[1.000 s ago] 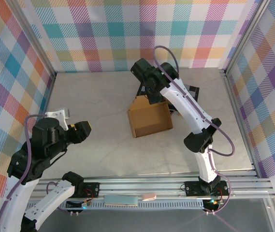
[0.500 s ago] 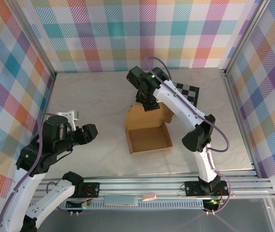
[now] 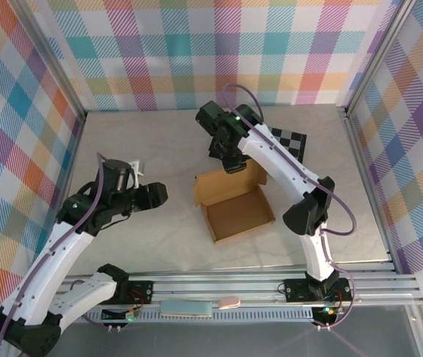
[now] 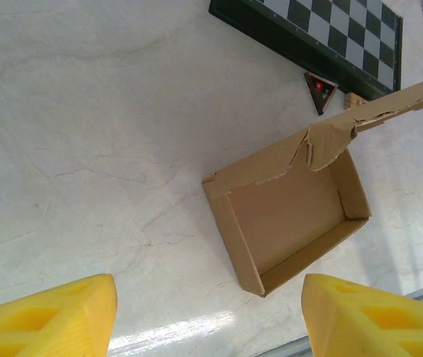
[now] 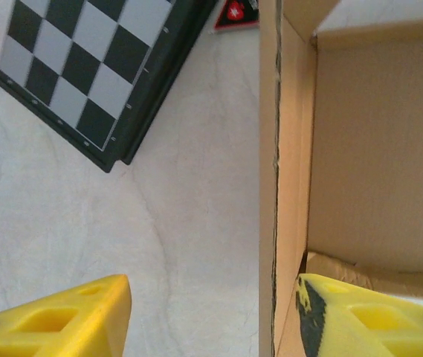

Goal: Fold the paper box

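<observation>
Now left end effector [image 4: 210, 297] gapes open, right end effector [image 5: 211, 297] open over the paper box [image 3: 241, 212]

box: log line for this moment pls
box: open tray, flap up | left end effector: open, clear of box | right end effector: open, astride a box wall | fold: unfinished

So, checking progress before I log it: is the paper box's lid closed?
No, the paper box lies open, its bare brown inside facing up.
</observation>
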### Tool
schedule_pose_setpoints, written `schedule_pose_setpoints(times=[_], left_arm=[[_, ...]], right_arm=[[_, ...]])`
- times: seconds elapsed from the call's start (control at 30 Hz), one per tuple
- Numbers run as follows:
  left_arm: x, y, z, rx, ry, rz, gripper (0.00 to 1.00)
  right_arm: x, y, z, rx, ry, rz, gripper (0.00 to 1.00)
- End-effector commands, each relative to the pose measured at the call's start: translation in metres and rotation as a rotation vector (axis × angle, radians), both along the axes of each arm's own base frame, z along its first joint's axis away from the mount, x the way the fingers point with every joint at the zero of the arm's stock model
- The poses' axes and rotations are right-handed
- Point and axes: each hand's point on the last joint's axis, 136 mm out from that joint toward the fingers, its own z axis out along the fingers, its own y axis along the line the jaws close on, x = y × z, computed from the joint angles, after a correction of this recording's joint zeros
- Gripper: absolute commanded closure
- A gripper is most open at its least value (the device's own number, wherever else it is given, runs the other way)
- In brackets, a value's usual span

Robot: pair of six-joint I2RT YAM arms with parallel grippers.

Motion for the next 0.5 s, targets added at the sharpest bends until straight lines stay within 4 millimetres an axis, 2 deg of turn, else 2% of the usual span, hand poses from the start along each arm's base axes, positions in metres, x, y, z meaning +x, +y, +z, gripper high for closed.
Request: schedule_pose_setpoints(times=[0.0, 0.1, 0.2, 0.27, 0.33, 0.4, 0.47], left_arm=[[0.012, -0.021, 0.018, -0.04, -0.056, -0.091, 0.33], [0.018, -0.039, 0.019, -0.043, -0.039, -0.176, 0.33], [0.019, -0.053, 0.019, -0.002, -0.027, -0.254, 0.33], [0.018, -0.063, 0.017, 0.03, -0.014, -0.301, 0.33], [0.016, -0.071, 0.011, 0.071, 0.004, -0.336, 0.33], [0.015, -0.077, 0.002, 0.131, 0.023, -0.365, 0.33], [0.016, -0.081, -0.01, 0.207, 0.04, -0.371, 0.34]], right_arm=[[0.005, -0.026, 0.05, -0.103, -0.164, 0.153, 0.36], [0.017, -0.043, 0.081, -0.214, -0.28, 0.326, 0.29], [0.033, -0.049, 0.11, -0.298, -0.44, 0.642, 0.24], [0.031, -0.043, 0.11, -0.236, -0.559, 0.946, 0.23], [0.015, -0.046, 0.115, -0.12, -0.687, 1.167, 0.24], [0.006, -0.074, 0.1, -0.104, -0.638, 1.243, 0.26], [-0.003, -0.098, 0.074, -0.139, -0.509, 1.322, 0.31]])
